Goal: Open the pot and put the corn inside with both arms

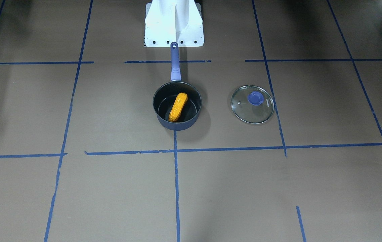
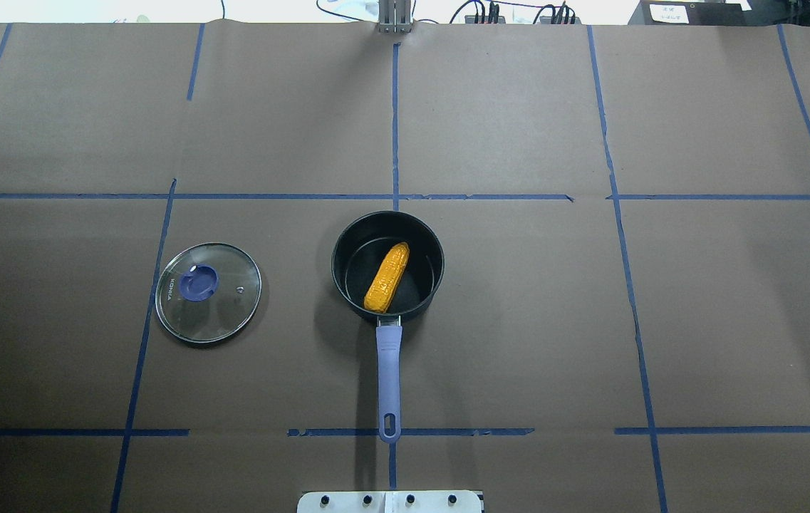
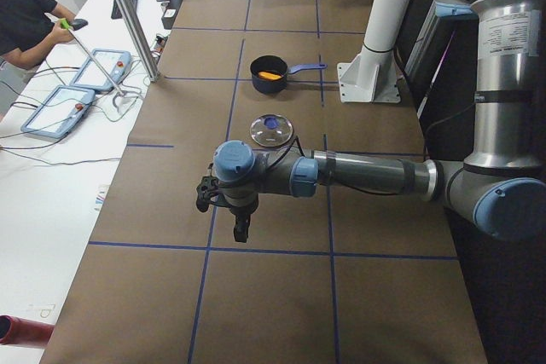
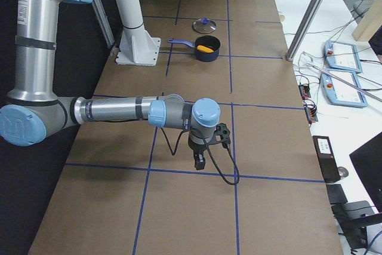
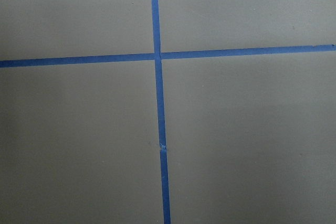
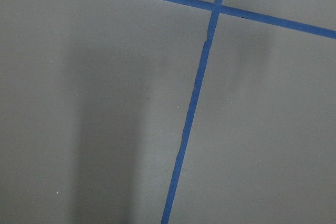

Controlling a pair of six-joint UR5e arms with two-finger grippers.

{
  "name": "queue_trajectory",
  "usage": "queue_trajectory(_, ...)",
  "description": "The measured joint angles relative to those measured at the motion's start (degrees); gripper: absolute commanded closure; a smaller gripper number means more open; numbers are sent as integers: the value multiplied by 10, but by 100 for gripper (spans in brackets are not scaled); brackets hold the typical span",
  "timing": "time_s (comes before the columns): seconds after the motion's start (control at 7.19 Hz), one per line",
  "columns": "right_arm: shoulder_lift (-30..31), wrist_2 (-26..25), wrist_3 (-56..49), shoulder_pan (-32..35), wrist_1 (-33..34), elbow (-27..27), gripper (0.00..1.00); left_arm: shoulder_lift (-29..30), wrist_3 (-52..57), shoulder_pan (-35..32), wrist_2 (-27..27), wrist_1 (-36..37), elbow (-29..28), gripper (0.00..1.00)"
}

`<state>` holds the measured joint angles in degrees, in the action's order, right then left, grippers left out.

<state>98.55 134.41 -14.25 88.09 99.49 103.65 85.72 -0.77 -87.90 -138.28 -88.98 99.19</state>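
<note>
The dark navy pot stands uncovered in the middle of the table, its periwinkle handle pointing toward the robot's base. The orange-yellow corn lies inside it, also seen from overhead. The glass lid with a blue knob lies flat on the table on my left side of the pot. My left gripper hangs over bare table far from the pot, in the left side view only. My right gripper does the same in the right side view. I cannot tell whether either is open or shut.
The white mounting base stands just behind the pot's handle. Blue tape lines cross the brown table cover. Both wrist views show only table and tape. An operator and control boxes are beside the table.
</note>
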Motion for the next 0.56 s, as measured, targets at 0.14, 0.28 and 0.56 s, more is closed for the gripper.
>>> queue_trajectory(0.14,-1,0,0,-1,0,0,0,0,0,0,-1,0,0,0)
queue_trajectory(0.28,-1,0,1,-1,0,-1,0,1,0,0,-1,0,-1,0)
queue_trajectory(0.56,-1,3,2,-1,0,-1,0,0,0,0,-1,4,2,0)
